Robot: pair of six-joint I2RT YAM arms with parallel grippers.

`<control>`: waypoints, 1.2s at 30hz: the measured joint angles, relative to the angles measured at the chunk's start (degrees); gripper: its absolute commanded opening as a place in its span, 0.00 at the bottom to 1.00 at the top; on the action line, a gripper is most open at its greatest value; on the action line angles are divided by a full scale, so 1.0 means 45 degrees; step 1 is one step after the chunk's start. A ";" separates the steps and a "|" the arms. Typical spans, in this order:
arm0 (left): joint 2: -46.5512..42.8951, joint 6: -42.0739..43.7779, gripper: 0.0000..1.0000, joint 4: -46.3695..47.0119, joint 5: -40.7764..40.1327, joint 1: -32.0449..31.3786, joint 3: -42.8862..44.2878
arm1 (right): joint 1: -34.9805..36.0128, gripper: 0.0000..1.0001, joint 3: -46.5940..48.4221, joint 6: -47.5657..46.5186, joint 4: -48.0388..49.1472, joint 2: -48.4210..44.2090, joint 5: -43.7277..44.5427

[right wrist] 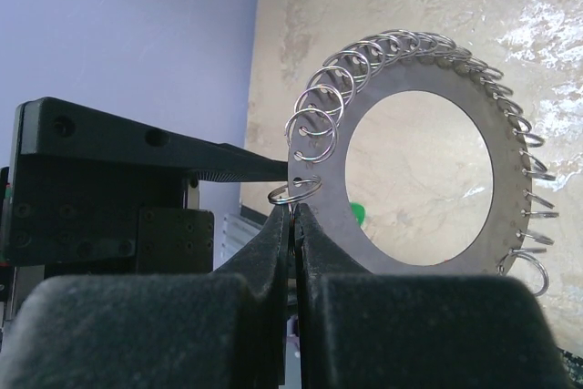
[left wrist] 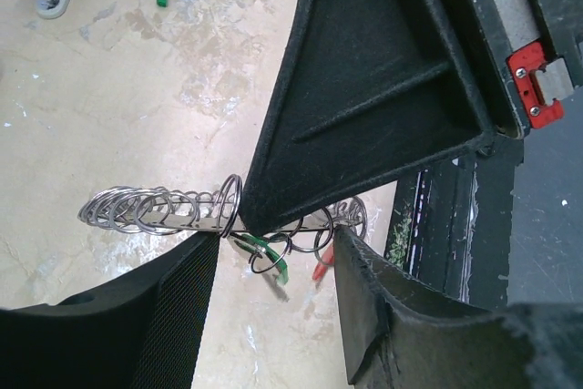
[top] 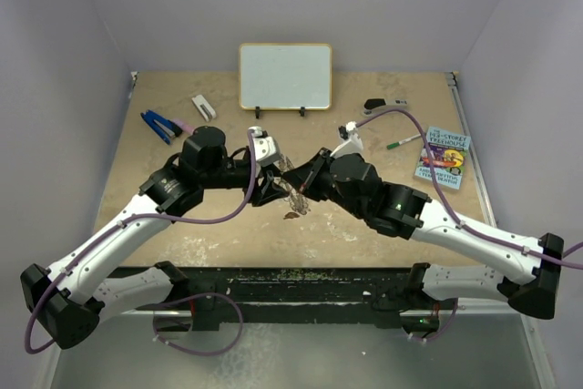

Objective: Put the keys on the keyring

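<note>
The keyring, a flat silver ring fringed with small split rings, is held upright above the table between both arms. It faces the right wrist camera and shows edge-on in the left wrist view. My right gripper is shut on its rim beside a small split ring; its tip also shows in the left wrist view. My left gripper is open, its fingers just short of the ring's rim. The green key and red key hang below the ring between the left jaws.
A whiteboard stands at the back. A book and a green-capped pen lie to the right, a blue tool and a small white item to the left. The table's dark front edge is close.
</note>
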 measured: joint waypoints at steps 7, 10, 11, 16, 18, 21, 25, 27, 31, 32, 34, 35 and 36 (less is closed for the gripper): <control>0.0000 0.0024 0.38 -0.0005 -0.0170 0.0000 0.0000 | 0.0024 0.00 0.0000 -0.0058 0.0068 0.0010 0.0097; -0.0005 0.0034 0.38 -0.0005 -0.0228 0.0000 0.0000 | 0.0024 0.00 0.0000 -0.0058 0.0073 -0.0019 0.0092; -0.0005 0.0034 0.38 -0.0005 -0.0223 0.0000 0.0000 | 0.0024 0.00 0.0000 -0.0058 0.0073 -0.0034 0.0097; -0.0053 0.0155 0.33 0.0019 -0.0015 0.0000 0.0000 | 0.0044 0.00 0.0000 -0.0058 0.0068 -0.0228 0.0102; -0.0107 0.0257 0.25 0.0068 0.0185 0.0000 0.0000 | 0.0058 0.00 0.0000 -0.0058 0.0068 -0.0330 0.0092; -0.0204 0.0355 0.11 0.0180 0.0374 0.0000 0.0000 | 0.0102 0.00 0.0000 -0.0053 0.0073 -0.0432 0.0097; -0.0291 0.0413 0.04 0.0355 0.0447 0.0010 0.0000 | 0.0107 0.00 0.0000 -0.0053 0.0078 -0.0559 0.0092; -0.0291 0.0457 0.04 0.0403 0.0500 0.0005 0.0000 | 0.0107 0.00 0.0000 -0.0053 0.0073 -0.0593 0.0102; -0.0296 0.0505 0.04 0.0384 0.0510 0.0005 0.0005 | 0.0107 0.00 -0.0005 -0.0044 0.0073 -0.0597 0.0165; -0.0296 0.0559 0.04 0.0355 0.0505 0.0005 0.0019 | 0.0107 0.00 -0.0010 -0.0039 0.0068 -0.0597 0.0199; -0.0296 0.0704 0.04 0.0223 0.0505 0.0005 0.0092 | 0.0107 0.00 -0.0019 -0.0034 0.0068 -0.0602 0.0282; -0.0287 0.0801 0.04 0.0073 0.0500 0.0005 0.0185 | 0.0121 0.00 -0.0019 -0.0029 0.0073 -0.0602 0.0316; -0.0267 0.0903 0.04 -0.0112 0.0495 0.0005 0.0306 | 0.0136 0.00 -0.0019 -0.0005 0.0073 -0.0602 0.0345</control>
